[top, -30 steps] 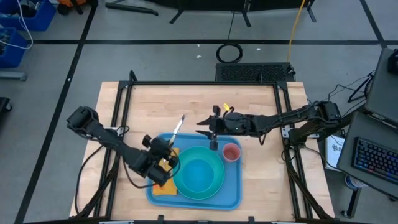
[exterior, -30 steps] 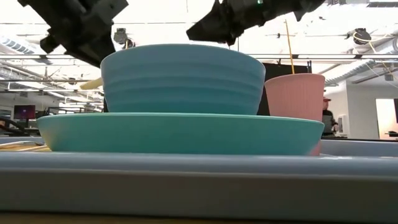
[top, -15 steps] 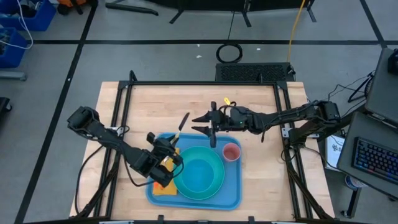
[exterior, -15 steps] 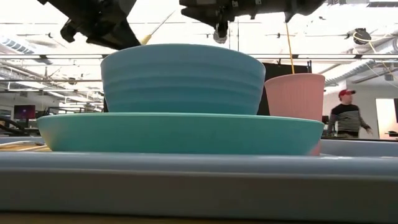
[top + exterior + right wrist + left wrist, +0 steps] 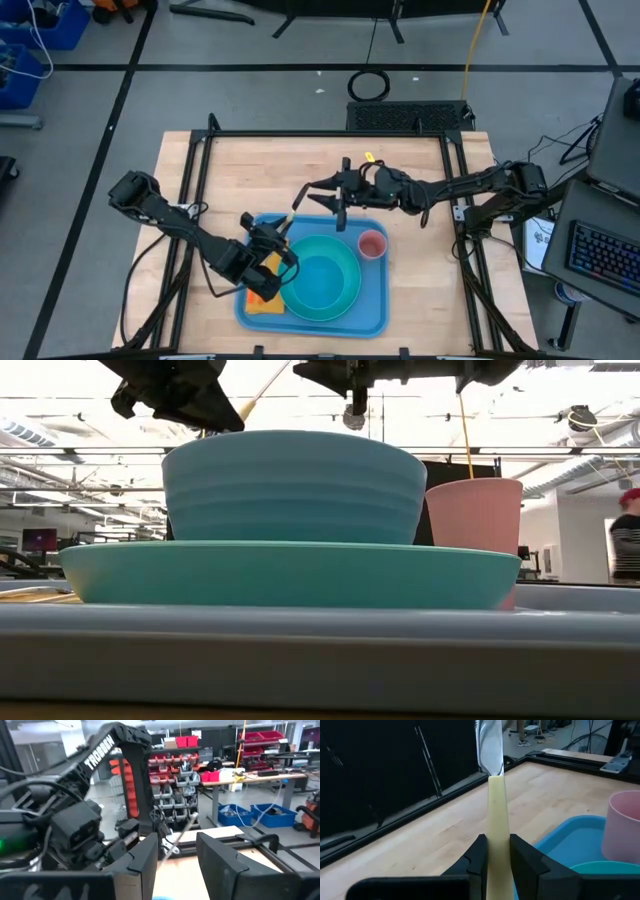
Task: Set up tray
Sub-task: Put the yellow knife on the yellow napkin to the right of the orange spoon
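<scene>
A: We started from the left. The left gripper (image 5: 495, 851) hovered over the left end of the tray (image 5: 375, 322), and its fingers (image 5: 476, 854) were closed on the pale handle of a knife (image 5: 496, 820), with the blade pointing up and away. It was a firm, narrow pinch near the low end of the handle.

B: And the tray itself?

A: It lay flat on the desk (image 5: 230, 165), at the near middle. We judged it stiff and smooth plastic, light alone but now loaded, so it could slide. The raised rim at the two long sides seemed the best place to hold it.

B: How many things did we count?

A: One tray, and on it one orange napkin (image 5: 262, 302), one turquoise plate (image 5: 345, 305), one bowl (image 5: 290, 485) on the plate, one pink cup (image 5: 372, 244). One knife, in the air.

B: And on the right?

A: The right gripper (image 5: 322, 196) waited above the far edge of the tray, fingers (image 5: 220, 857) apart, holding nothing.
</scene>
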Robot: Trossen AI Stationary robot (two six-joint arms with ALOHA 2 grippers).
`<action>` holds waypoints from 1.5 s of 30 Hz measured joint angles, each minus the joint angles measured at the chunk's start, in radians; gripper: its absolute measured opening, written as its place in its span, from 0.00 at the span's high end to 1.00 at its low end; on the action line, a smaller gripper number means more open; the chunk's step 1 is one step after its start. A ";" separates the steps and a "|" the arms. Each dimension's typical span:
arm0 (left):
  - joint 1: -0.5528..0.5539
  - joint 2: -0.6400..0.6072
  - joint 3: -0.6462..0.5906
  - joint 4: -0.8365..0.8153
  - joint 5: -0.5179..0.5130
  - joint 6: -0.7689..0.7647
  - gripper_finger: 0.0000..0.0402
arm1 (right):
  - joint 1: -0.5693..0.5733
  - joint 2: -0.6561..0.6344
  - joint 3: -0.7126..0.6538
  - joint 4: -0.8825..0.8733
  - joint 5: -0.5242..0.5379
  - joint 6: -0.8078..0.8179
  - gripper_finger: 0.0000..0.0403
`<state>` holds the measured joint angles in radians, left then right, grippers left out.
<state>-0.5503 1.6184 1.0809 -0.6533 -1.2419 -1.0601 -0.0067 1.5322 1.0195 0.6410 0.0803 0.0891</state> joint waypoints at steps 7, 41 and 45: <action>0.000 0.000 0.000 0.021 0.000 0.031 0.86 | -0.006 0.000 0.000 0.033 -0.002 0.004 0.69; 0.014 0.000 0.000 0.026 0.014 0.047 0.86 | -0.064 0.000 0.000 0.044 -0.086 0.090 0.98; 0.013 0.000 0.000 0.026 0.015 0.046 0.86 | -0.066 0.000 0.000 0.040 -0.108 0.096 0.99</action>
<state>-0.5369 1.6184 1.0808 -0.6273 -1.2270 -1.0142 -0.0730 1.5322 1.0199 0.6807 -0.0281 0.1848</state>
